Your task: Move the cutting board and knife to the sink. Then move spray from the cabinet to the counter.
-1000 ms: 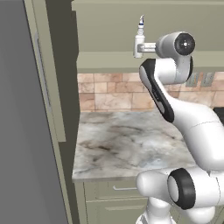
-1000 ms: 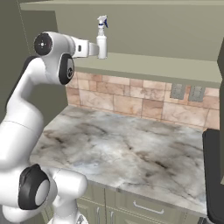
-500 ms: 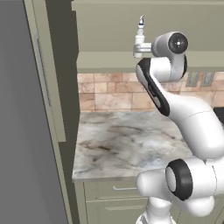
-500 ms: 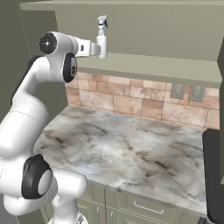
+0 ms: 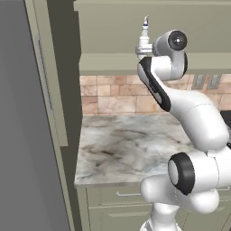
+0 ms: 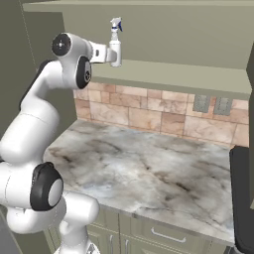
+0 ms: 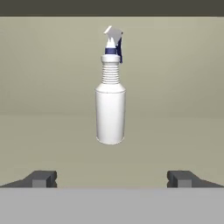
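Upright stands the slim white spray, seemingly blue-collared, before the unclenched gripper.

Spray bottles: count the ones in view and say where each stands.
1. The spray stands upright on the cabinet shelf, straight ahead of the open gripper. Others could be hidden in cabinet parts outside the views.

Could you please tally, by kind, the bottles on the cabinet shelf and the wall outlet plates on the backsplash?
Spray bottles: 1, the spray upright on the cabinet shelf.
Outlet plates: 2, side by side on the backsplash.
Total: 3.
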